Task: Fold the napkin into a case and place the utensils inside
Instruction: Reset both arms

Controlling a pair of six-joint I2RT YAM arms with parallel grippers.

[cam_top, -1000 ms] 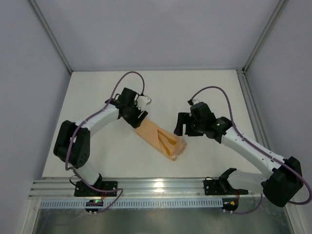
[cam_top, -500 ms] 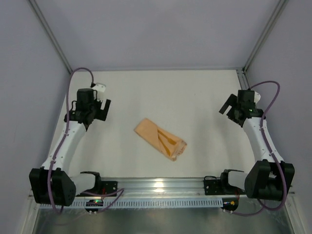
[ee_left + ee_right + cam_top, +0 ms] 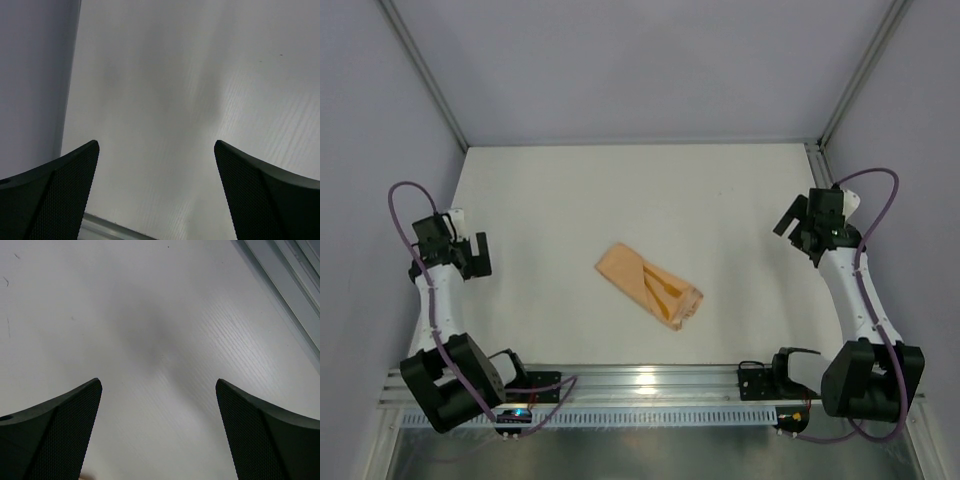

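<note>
The napkin (image 3: 623, 266) lies near the middle of the table (image 3: 740, 190), a little toward the arms' side. It is folded into a narrow case (image 3: 650, 286) that runs on a slant from far-left to near-right. The utensils (image 3: 667, 291) show as brighter orange strips tucked under its layered diagonal edges, toward the near-right end. From above I cannot tell how many there are or which one is the fork.

Both arms are well apart from the cloth. The left hand (image 3: 477, 257) sits at the far left edge of the table and the right hand (image 3: 793, 228) at the far right edge. Each is spread wide open and grips nothing. The left wrist view shows its fingers (image 3: 55, 195) with only bare table between them and the side wall just beside. The right wrist view shows bare table too, with the frame rail off in one corner.

This placing looks like finished work. The pocket is formed and filled, so the hands have nothing to carry. Parked out at the sides, they cannot brush or drag the soft cloth. The slanted lie probably suited both arms, letting one reach each end of the cloth.

Nothing pins the folds down, so a slick cloth like this could relax and loosen the pocket. If any step remains, it is only a check that the utensils are seated deep enough not to slide out
</note>
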